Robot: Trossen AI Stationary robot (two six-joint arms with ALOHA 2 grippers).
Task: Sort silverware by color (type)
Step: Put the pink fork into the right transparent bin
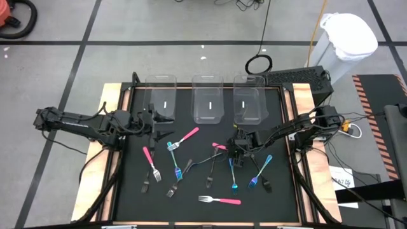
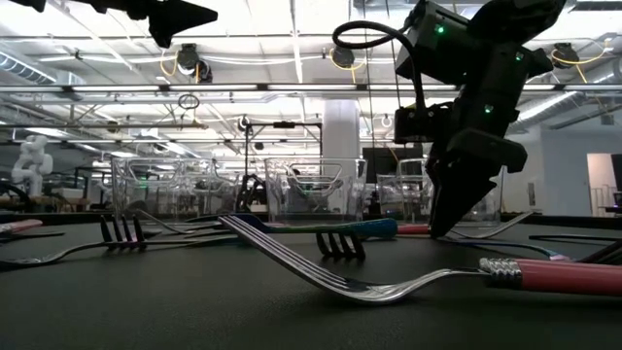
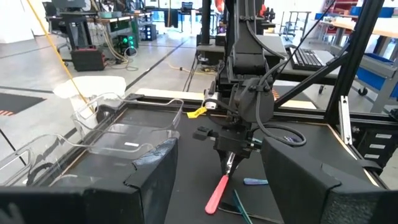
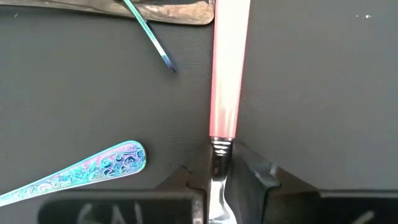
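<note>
Small forks lie scattered on the black mat [image 1: 191, 191]: pink-handled ones [image 1: 188, 135] [image 1: 222, 200], teal ones [image 1: 261, 170] [image 1: 172, 152] and dark ones [image 1: 173, 187]. My right gripper [image 1: 235, 151] stands right of the mat's middle, pointing steeply down, shut on a pink-handled fork [image 4: 227, 68]. That fork's handle runs away from the fingers toward the table's left. My left gripper [image 1: 159, 122] hangs open above the mat's far left, holding nothing. My right gripper pinches the pink-handled fork at its silver neck [image 4: 216, 155], just where the pink handle ends, between its two fingers [image 4: 255, 177]. The fingers come from above, slanting in from the table's right, and stand across the fork. The handle [image 3: 217, 193] lies on the mat.
Three clear bins [image 1: 160, 95] [image 1: 207, 98] [image 1: 249, 98] stand in a row along the mat's far edge. A teal handle [image 4: 81, 171] and a dark fork [image 4: 161, 9] lie close beside the held fork. Wooden rails [image 1: 299, 102] border the mat on both sides.
</note>
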